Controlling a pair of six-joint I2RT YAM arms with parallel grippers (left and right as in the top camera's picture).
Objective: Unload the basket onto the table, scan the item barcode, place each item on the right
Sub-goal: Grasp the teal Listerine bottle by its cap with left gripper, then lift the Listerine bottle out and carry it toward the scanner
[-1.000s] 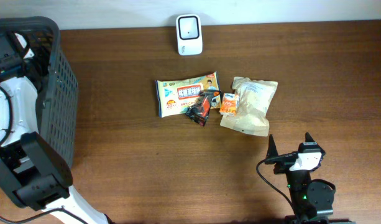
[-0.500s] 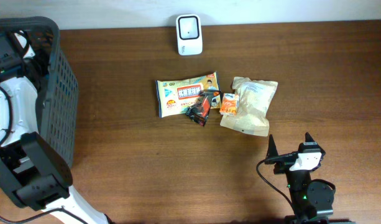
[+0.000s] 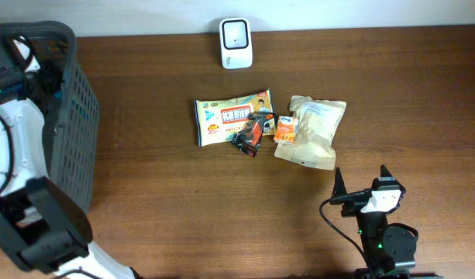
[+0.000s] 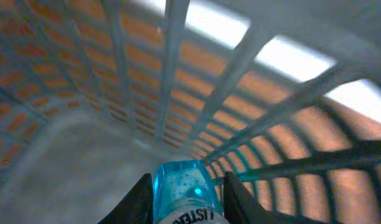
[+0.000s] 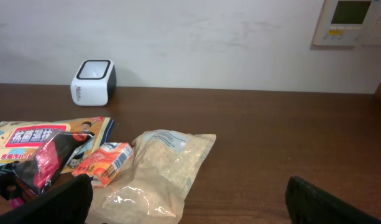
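The blue bottle [image 4: 183,190], translucent with a white label whose letters are cut off by the lower edge of the left wrist view, sits between the two fingers [image 4: 142,200] of the left hand [image 4: 187,194], which is closed to a narrow gap and grips it on both sides. Hand and bottle are inside the dark grey basket [image 3: 76,101], whose slatted wall [image 4: 178,74] fills the wrist view behind the bottle. From overhead the basket stands at the left end of the counter [image 3: 183,209], and the left arm reaches down into it, so the hand itself is hidden there. The white scanner [image 3: 236,43] stands at the far edge of the counter near the middle, well apart from the basket. In front of it lies a cluster of goods: a flat wipes pack [image 3: 222,116], a dark red packet [image 3: 249,136] lying over the pack's lower right corner, a small orange packet [image 3: 285,129] just beside it, and a pale bag [image 3: 314,133] on the right that touches the orange packet. The right hand [image 3: 360,178] hovers above the near right of the counter, its fingers [image 5: 63,200] spread wide and holding nothing, pointing toward the cluster and apart from it.
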